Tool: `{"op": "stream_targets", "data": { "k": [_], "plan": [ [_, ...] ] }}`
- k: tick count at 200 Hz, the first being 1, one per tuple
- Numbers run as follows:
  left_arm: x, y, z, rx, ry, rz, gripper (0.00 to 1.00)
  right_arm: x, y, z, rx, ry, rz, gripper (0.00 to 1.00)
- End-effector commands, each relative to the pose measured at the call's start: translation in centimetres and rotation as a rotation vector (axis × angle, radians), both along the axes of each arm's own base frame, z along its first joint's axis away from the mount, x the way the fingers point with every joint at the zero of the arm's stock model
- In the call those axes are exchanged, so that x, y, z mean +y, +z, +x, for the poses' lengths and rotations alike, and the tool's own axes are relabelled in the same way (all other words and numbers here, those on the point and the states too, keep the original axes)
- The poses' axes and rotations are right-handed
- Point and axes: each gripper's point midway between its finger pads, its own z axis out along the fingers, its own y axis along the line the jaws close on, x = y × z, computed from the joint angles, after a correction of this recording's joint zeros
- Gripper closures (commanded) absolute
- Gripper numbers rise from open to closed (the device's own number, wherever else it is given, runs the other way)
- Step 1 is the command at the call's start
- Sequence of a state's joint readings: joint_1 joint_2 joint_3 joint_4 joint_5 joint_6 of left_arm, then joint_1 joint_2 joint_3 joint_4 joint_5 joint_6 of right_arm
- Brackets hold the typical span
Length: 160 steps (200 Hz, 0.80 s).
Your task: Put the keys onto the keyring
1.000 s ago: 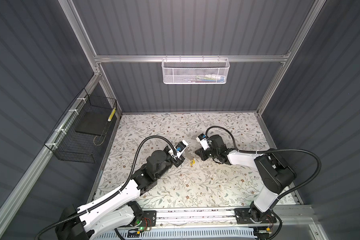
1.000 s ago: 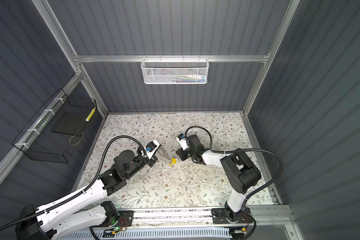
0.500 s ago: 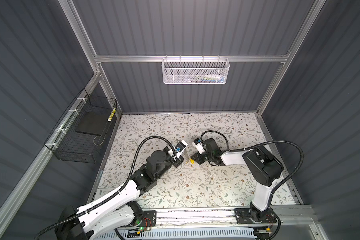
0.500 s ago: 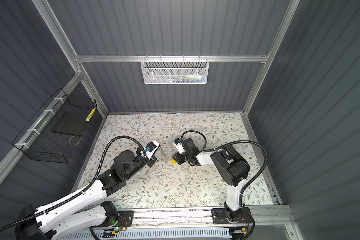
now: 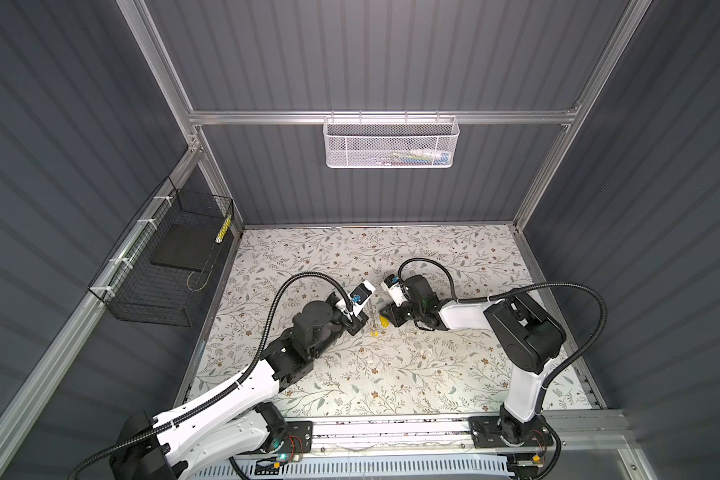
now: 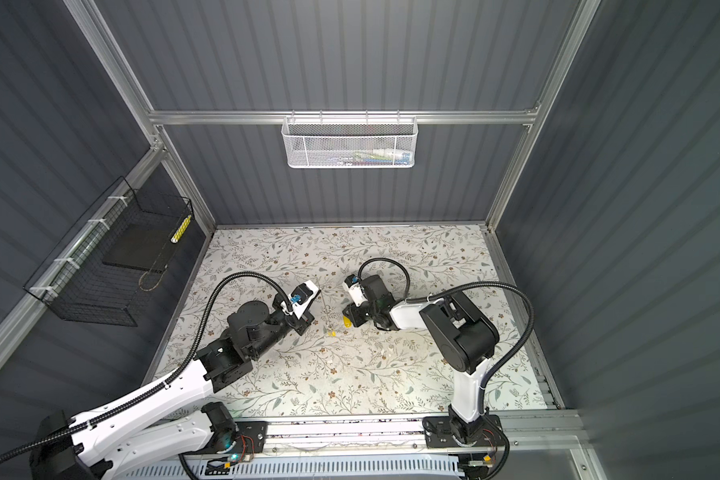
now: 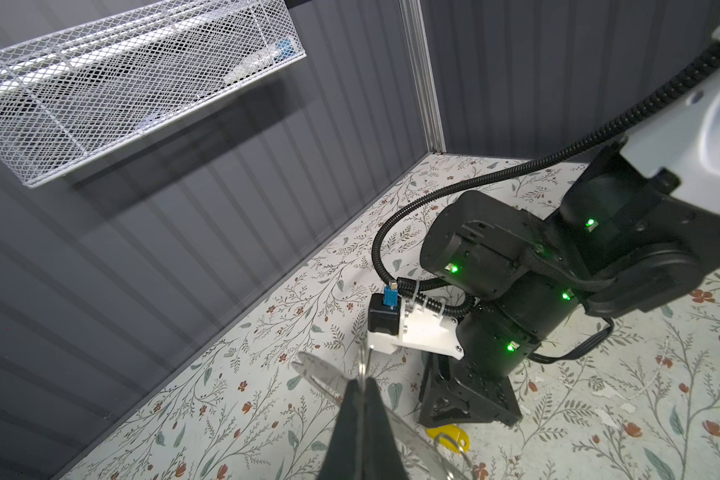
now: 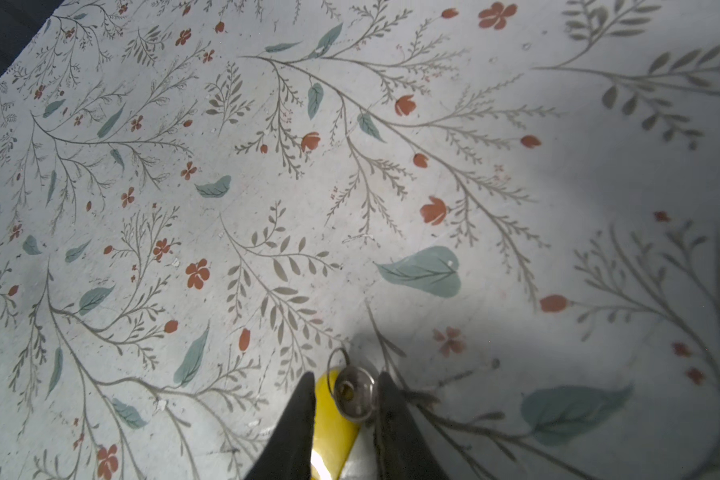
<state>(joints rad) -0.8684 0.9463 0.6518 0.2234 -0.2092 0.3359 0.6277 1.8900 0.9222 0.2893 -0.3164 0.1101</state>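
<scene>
Left wrist view: the left gripper (image 7: 362, 384) is clamped tight on the edge of the grey keyring (image 7: 319, 374), above the flowered table (image 7: 599, 415). In the right wrist view the right gripper (image 8: 346, 376) has its jaws slightly apart, straddling a yellow key (image 8: 329, 415) that lies on the table near the keyring.

Yellow key tag (image 6: 346, 322) at tip of right tool (image 6: 351, 316)
</scene>
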Motion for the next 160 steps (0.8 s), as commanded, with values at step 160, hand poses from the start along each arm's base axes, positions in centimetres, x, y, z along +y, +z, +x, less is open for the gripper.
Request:
{"op": "stream_targets", "data": {
  "k": [160],
  "plan": [
    [0.10, 2.51, 0.23, -0.055, 0.002, -0.024, 1.00, 0.61, -1.22, 0.31, -0.006, 0.022, -0.086, 0.90]
  ]
}}
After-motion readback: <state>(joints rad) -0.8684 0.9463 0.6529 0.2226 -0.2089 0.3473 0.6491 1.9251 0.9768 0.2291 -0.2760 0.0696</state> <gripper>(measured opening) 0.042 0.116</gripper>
